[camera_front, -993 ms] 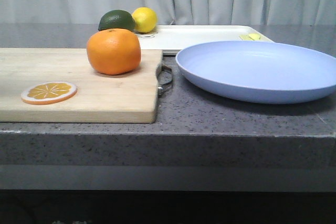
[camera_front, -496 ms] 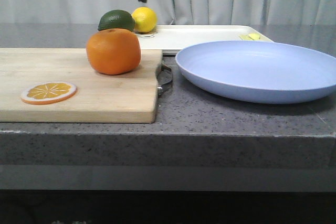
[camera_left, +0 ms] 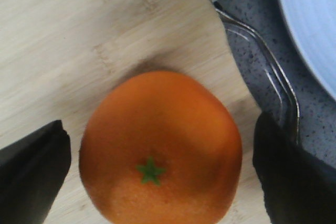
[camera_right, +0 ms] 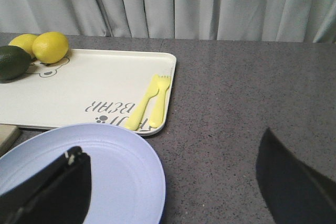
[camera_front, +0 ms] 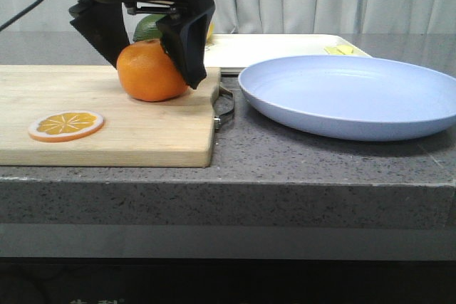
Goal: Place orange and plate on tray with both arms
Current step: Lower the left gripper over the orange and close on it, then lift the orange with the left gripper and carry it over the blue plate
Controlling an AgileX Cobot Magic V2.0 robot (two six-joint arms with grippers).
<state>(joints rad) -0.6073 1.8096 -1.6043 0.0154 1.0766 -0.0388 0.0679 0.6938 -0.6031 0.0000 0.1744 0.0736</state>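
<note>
bright orange orange (camera_front: pixel 146 71), pale blue plate (camera_front: pixel 356 97), cream tray (camera_right: pixel 79 93) with grey lettering, black left gripper (camera_front: pixel 146 40)

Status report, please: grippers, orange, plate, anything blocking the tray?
Left gripper open, straddling orange on cutting board. Right gripper open above plate. Tray holds lemons, avocado, cutlery.

We can read only 1 piece of text: the word "BEAR" printed in grey capitals on the white tray (camera_right: pixel 94 95), seen upside down in the right wrist view, with a small paw-like mark beside it. A faint bear outline sits near its corner.
</note>
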